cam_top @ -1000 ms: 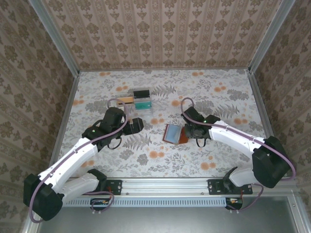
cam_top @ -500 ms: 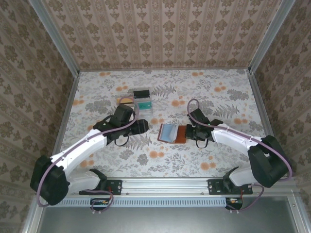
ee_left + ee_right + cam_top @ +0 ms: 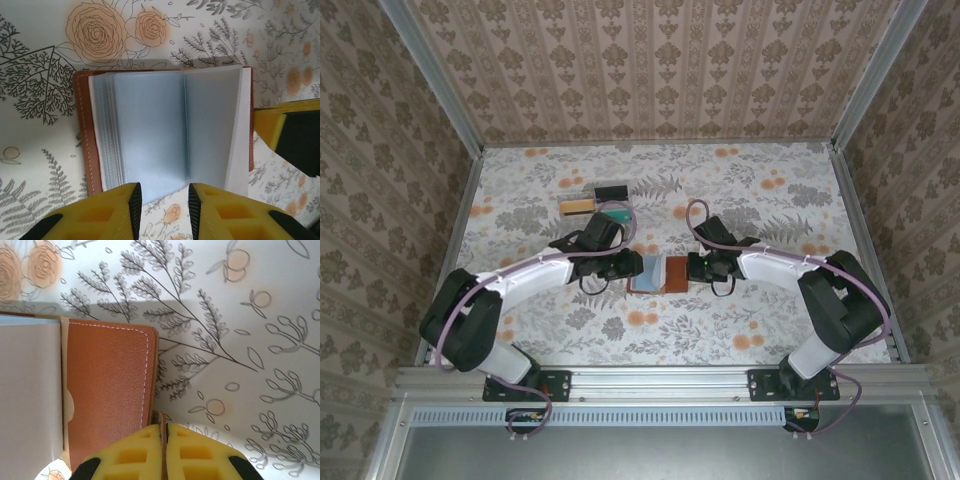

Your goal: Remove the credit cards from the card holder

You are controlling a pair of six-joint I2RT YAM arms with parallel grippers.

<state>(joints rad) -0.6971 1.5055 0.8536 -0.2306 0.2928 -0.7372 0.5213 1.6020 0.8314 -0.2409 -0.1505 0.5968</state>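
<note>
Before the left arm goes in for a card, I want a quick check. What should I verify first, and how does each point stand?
1. Reddish-brown leather card holder lying open on the table: ok.
2. Right gripper fingers shut on its brown edge tab: ok.
3. Left gripper fingers open, at the edge of the blue-grey plastic sleeves: ok.
4. A credit card showing in those sleeves: cannot tell.
5. Left fingers lined up on one card, not a sleeve: cannot tell.

Damask-papered walls (image 3: 650,70) enclose a floral tabletop (image 3: 775,205) (aluminium posts (image 3: 432,78) at corners).
</note>
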